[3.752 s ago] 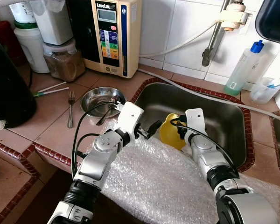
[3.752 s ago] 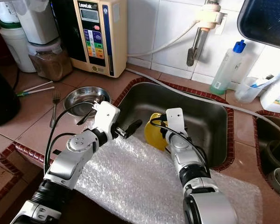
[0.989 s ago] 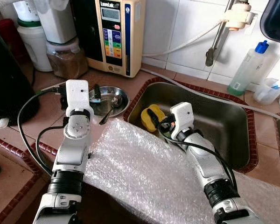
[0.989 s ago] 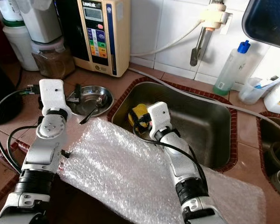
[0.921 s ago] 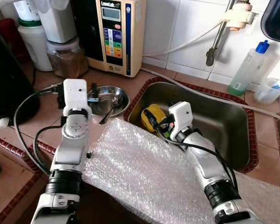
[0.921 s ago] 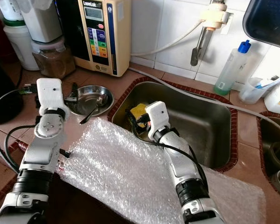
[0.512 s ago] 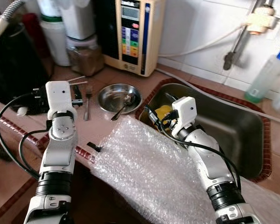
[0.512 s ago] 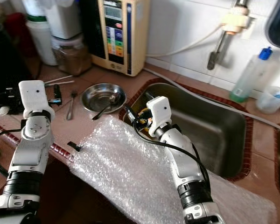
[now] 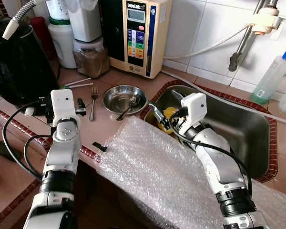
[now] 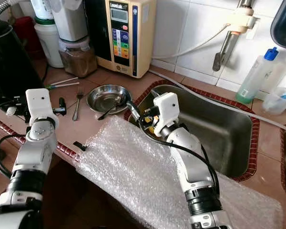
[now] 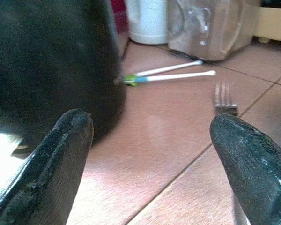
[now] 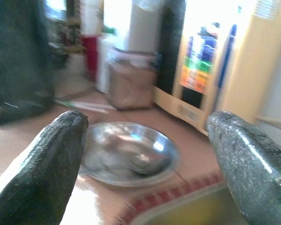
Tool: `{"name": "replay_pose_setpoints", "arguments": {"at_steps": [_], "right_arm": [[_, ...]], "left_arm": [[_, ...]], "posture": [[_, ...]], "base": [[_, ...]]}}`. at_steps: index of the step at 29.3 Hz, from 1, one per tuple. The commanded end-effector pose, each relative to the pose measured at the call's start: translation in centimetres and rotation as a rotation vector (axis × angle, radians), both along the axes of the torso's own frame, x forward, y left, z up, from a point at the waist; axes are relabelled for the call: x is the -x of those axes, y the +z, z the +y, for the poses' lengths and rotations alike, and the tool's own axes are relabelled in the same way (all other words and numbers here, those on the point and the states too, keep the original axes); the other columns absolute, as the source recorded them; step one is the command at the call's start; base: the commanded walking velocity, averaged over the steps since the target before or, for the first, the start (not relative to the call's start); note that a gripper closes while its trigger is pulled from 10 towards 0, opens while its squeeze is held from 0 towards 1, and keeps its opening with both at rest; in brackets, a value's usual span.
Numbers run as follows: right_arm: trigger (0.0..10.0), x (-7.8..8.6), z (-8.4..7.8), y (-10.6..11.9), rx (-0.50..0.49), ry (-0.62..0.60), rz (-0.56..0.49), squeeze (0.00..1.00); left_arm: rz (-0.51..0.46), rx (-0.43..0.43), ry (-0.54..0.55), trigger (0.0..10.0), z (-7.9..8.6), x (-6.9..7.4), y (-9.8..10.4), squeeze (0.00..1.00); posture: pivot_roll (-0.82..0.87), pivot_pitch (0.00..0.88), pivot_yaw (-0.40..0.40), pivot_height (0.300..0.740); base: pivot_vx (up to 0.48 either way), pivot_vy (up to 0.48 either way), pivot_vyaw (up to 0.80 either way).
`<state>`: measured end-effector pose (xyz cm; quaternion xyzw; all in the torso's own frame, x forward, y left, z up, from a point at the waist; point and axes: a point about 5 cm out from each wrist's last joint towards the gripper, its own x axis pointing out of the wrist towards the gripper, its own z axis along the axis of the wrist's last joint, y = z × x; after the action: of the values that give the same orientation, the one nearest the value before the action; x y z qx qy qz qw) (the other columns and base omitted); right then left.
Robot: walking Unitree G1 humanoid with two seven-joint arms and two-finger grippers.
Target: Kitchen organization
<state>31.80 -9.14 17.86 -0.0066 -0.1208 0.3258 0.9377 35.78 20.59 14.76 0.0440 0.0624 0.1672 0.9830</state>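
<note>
Your right gripper [image 9: 158, 113] hovers at the near-left corner of the stainless steel sink [image 9: 243, 131], fingers spread and holding nothing. The yellow bowl-like dish [image 9: 168, 115] sits just behind it in that corner, but you're pointed at the steel bowl. Left gripper [image 11: 150, 140] hangs open over the tiles left of the sink, beside the silver fork [image 9: 93, 102].

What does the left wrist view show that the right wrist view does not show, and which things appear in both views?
Left wrist view: the open left claw over the terracotta tiled counter, a silver metal fork, and two white sticks with green-blue ends beside a large black appliance.

Right wrist view: the open right claw facing a round shallow steel bowl and a beige water ionizer with coloured buttons.

Both: a clear plastic jar of brown powder, blurred in the right wrist view.
</note>
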Motion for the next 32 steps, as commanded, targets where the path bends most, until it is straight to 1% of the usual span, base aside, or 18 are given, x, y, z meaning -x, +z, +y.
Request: {"name": "replay_pose_setpoints", "arguments": {"at_steps": [1, 2, 6, 7, 9, 10, 14, 17, 19, 21, 23, 27, 28, 29, 32], "right_arm": [[10.0, 0.7, 0.8, 1.0, -0.011, 0.065, -0.021, 0.00], [10.0, 0.9, 0.9, 1.1, -0.010, 0.075, -0.026, 0.00], [10.0, 1.2, 1.1, 1.2, 0.012, 0.082, -0.030, 0.00], [10.0, 1.2, 1.0, 1.0, 0.024, 0.079, -0.024, 0.00], [10.0, 1.3, 1.0, 0.9, 0.030, 0.079, -0.020, 0.00], [10.0, 1.3, 1.1, 1.0, 0.025, 0.082, -0.018, 0.00], [10.0, 1.6, 1.4, 1.7, 0.019, 0.099, -0.024, 0.00], [10.0, 2.2, 1.9, 2.4, 0.013, 0.158, -0.030, 0.00], [10.0, 2.8, 2.3, 2.8, 0.019, 0.222, -0.022, 0.00], [10.0, 3.2, 2.6, 2.7, 0.043, 0.265, -0.003, 0.00], [10.0, 3.6, 2.6, 1.9, 0.139, 0.280, 0.020, 0.00], [10.0, 3.9, 2.7, 1.3, 0.156, 0.288, 0.054, 0.00], [10.0, 4.0, 2.5, 0.5, 0.206, 0.294, 0.091, 0.00], [10.0, 4.1, 2.5, 0.1, 0.228, 0.296, 0.099, 0.00], [10.0, 4.5, 2.4, -0.2, 0.252, 0.310, 0.132, 0.00]], "left_arm": [[0.002, 0.020, -0.010, 10.0, 0.1, -0.4, 0.3, 0.00], [0.004, 0.014, -0.017, 10.0, 0.0, -0.5, 0.4, 0.00], [-0.010, 0.037, -0.026, 10.0, -0.4, -0.8, 0.7, 0.00], [0.013, 0.041, -0.032, 10.0, -0.5, -0.8, 0.3, 0.00], [0.024, 0.044, -0.036, 10.0, -0.6, -0.8, 0.1, 0.00], [0.052, 0.080, -0.036, 10.0, -0.5, -0.9, -0.4, 0.00], [0.088, 0.082, -0.043, 10.0, -0.3, -1.0, -1.0, 0.00], [0.107, 0.092, -0.052, 10.0, -0.2, -1.3, -1.1, 0.00], [0.122, 0.089, -0.062, 10.0, -0.1, -1.6, -1.1, 0.00], [0.130, 0.102, -0.064, 10.0, -0.1, -1.8, -1.1, 0.00], [0.156, 0.100, -0.099, 10.0, -0.5, -2.1, -1.2, 0.00], [0.170, 0.100, -0.115, 10.0, -0.6, -2.3, -1.2, 0.00], [0.179, 0.096, -0.134, 10.0, -0.8, -2.5, -1.2, 0.00], [0.183, 0.096, -0.143, 10.0, -0.9, -2.6, -1.2, 0.00], [0.208, 0.098, -0.175, 10.0, -1.3, -2.8, -1.4, 0.00]], "posture": [[0.12, 0.000, 0.018, 0.740], [0.12, 0.000, 0.018, 0.740], [0.12, 0.000, 0.023, 0.740], [0.12, 0.000, 0.023, 0.740], [0.12, 0.000, 0.023, 0.740], [0.12, 0.000, 0.023, 0.740], [0.12, 0.000, 0.024, 0.740], [0.12, 0.000, 0.027, 0.740], [0.11, 0.000, 0.033, 0.740], [0.11, 0.000, 0.033, 0.740], [0.10, 0.000, 0.042, 0.740], [0.10, 0.000, 0.045, 0.740], [0.10, 0.000, 0.046, 0.740], [0.10, 0.000, 0.046, 0.740], [0.09, 0.000, 0.052, 0.740]], "base": [[0.000, 0.000, 0.00], [0.000, 0.000, 0.00], [0.000, 0.000, 0.00], [0.000, 0.000, 0.00], [0.000, 0.000, 0.00], [0.000, 0.000, 0.00], [0.000, 0.000, 0.00], [0.000, 0.000, 0.00], [0.000, 0.000, 0.00], [0.000, 0.000, 0.00], [0.000, 0.000, 0.00], [0.000, 0.000, 0.00], [0.000, 0.000, 0.00], [0.000, 0.000, 0.00], [0.000, 0.000, 0.00]]}}
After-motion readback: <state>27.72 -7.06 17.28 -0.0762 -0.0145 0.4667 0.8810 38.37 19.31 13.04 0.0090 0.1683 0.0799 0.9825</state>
